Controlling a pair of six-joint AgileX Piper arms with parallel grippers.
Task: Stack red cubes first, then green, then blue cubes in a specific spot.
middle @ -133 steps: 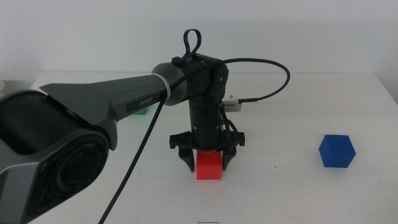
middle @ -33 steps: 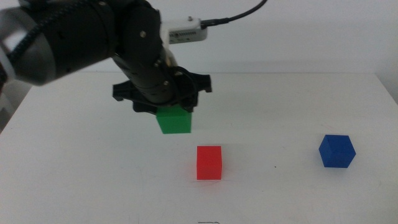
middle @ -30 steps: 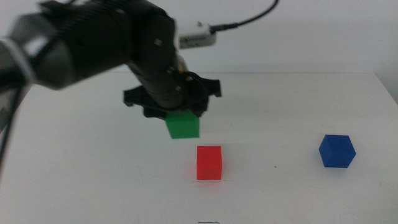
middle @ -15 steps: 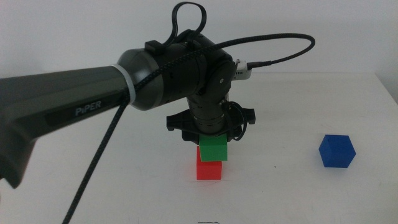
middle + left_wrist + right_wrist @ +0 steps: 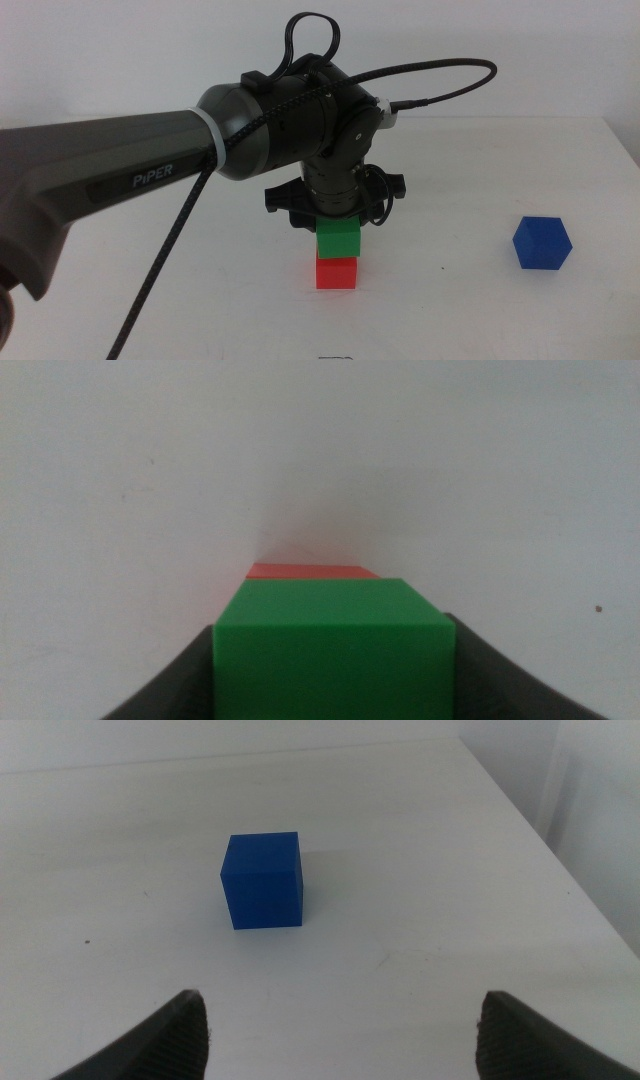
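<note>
Green cube [image 5: 337,241] in left gripper [image 5: 334,226], atop red cube [image 5: 336,273].

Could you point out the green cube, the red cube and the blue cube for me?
green cube [image 5: 337,241], middle view, its front face.
red cube [image 5: 336,273], middle view, its front face, under the green one.
blue cube [image 5: 262,880], right wrist view, its front face.

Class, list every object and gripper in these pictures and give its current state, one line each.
red cube: on the table, bottom of the stack.
green cube: on the red cube, gripped.
blue cube: alone on the table, untouched.
left gripper: shut on the green cube.
right gripper: open, facing the blue cube.
</note>
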